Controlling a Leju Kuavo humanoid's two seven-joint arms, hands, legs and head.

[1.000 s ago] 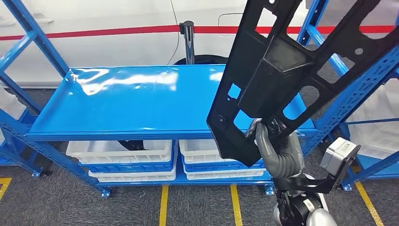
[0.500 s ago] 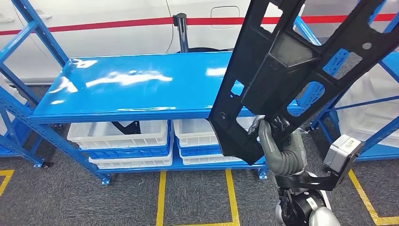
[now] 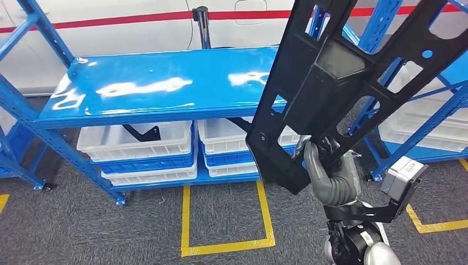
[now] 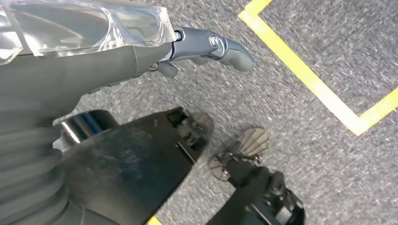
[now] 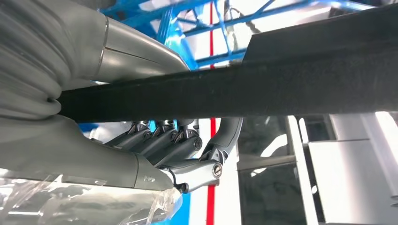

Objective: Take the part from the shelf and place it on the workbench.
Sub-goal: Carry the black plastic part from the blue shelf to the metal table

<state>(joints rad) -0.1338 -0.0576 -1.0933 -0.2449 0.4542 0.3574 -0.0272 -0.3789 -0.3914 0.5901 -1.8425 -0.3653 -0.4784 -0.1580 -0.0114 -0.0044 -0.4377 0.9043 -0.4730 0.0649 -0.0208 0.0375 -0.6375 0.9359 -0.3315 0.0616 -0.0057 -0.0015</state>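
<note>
My right robot hand (image 3: 325, 168) grips the part (image 3: 336, 83), a big black plastic panel w/ cut-out holes and a raised box-like block near its middle. I hold it by its lower edge, close to the bottom corner; the panel stands tilted, rising up and to the right past the top of the head view, in front of the shelf's right end. In the right wrist view my fingers (image 5: 164, 140) curl against the underside of the panel's dark edge (image 5: 263, 89), thumb on the other side, so the grip is closed on it.

The part is off the shelf (image 3: 160, 83), in the air. The shelf's glossy blue top board lies to the left of the panel. Under that board, white bins (image 3: 138, 143) sit side by side on the lower level, stacked w/ blue ones; a dark bent piece (image 3: 144, 134) lies in the left bin. Another blue rack w/ white bins (image 3: 425, 130) stands at the right, behind the panel.

My left robot hand (image 4: 206, 47) hangs low over grey carpet w/ yellow tape lines (image 4: 319, 84). Fingers stretched out, nothing in them, so it's open.

Floor in head view: grey carpet, a yellow tape rectangle (image 3: 226, 245) in front of the shelf.
</note>
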